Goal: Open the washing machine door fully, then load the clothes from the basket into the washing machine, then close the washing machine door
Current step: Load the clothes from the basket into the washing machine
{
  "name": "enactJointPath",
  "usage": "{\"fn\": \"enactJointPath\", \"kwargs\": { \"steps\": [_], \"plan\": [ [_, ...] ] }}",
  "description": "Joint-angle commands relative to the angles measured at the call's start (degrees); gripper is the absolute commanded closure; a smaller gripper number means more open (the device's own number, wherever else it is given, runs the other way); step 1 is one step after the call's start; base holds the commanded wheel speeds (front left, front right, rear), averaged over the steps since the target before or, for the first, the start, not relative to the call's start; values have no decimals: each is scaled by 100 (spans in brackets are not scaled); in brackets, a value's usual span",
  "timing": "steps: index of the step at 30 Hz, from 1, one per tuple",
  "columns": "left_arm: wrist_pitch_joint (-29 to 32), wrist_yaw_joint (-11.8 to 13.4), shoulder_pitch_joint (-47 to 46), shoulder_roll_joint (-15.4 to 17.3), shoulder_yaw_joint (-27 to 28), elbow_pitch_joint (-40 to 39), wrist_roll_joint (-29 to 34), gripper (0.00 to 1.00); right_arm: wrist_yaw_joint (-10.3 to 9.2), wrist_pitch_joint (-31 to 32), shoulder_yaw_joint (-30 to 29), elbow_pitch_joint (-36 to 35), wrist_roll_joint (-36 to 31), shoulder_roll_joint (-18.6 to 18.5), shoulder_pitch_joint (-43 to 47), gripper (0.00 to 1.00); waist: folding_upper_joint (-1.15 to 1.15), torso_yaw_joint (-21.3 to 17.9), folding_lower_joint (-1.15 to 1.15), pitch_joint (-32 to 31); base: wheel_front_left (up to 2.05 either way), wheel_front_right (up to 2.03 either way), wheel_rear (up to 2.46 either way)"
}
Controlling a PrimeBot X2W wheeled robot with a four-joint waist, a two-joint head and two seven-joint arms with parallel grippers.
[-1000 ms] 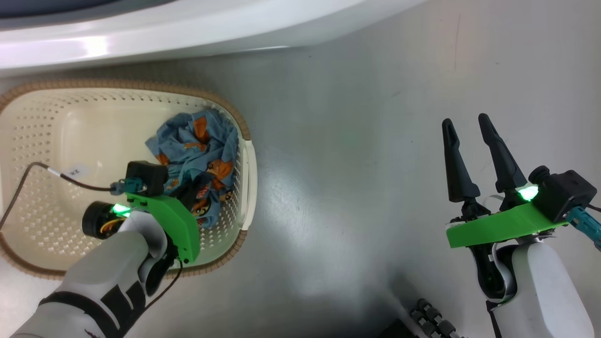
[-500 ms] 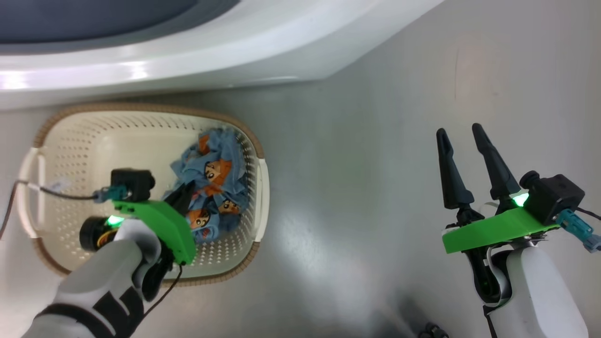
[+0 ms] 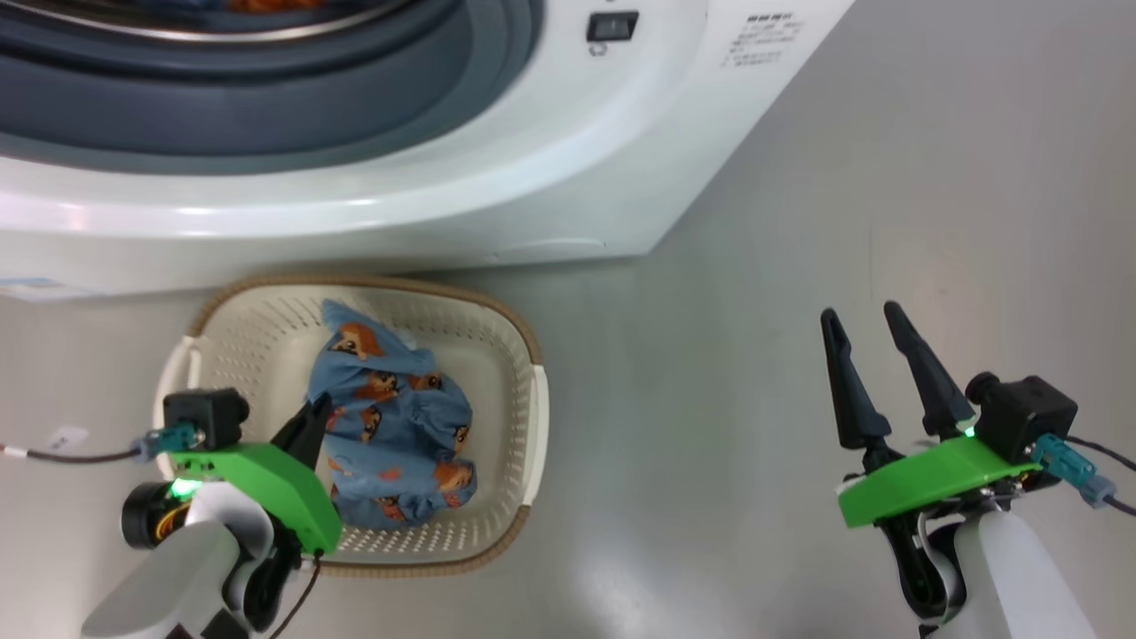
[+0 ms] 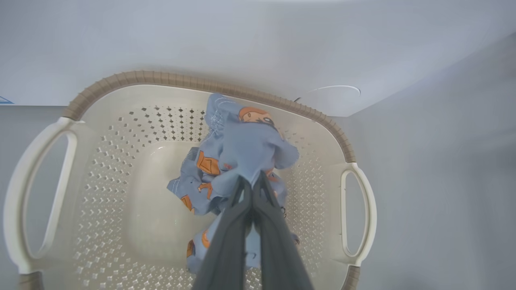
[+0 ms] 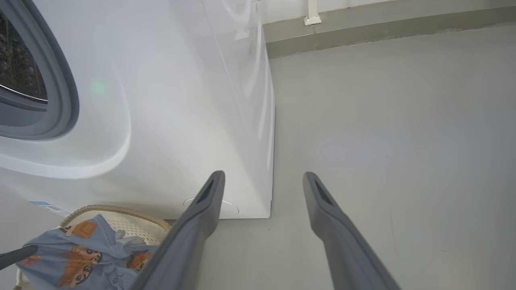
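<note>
Basket [image 3: 493,351] stands on the grey floor [image 3: 754,311] in the lower left of the head view, directly below the white front of the washing machine [image 3: 532,177], its brown rim close to the machine's base. Clothes [image 3: 390,435], light blue with orange-brown cartoon figures, are bunched in the right half of the basket. The left half shows perforated plastic.

Left gripper [image 4: 251,185] is clenched on the clothes. In the left wrist view both dark fingers meet at the tips and pinch a fold of the blue fabric, which is drawn up into a peak toward them. In the lower left corner of the right wrist view, the top of the bunch stands above the basket rim. Whether the lower folds rest on the basket bottom cannot be determined.

Right gripper [image 3: 861,312] is released, jaws spread with nothing between them. It hangs over the floor in the lower right of the head view, well apart from the basket.

The machine's opening occupies the upper left of the head view, ringed by the grey-blue gasket [image 3: 266,106]. The perforated steel drum [image 5: 20,68] shows at the left edge of the right wrist view. A scrap of blue and orange fabric [image 3: 266,4] shows inside the opening at the top edge of the head view. A black latch socket [image 3: 612,25] sits right of the gasket, and a blue label sticker [image 5: 44,206] is near the base.
</note>
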Motion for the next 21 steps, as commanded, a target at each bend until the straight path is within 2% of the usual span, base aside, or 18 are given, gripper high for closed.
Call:
{"fn": "enactJointPath", "kwargs": {
  "steps": [1,21],
  "plan": [
    [-36,-9,151,161,276,-100,134,100,9,-27,159,-81,48,-59,191,0,0,237,0,-455,0,0,0],
    [-36,-9,1431,169,2615,-1539,1964,100,9,-27,78,108,242,-397,836,0,0,422,0,-1604,0,0,0]
  ]
}}
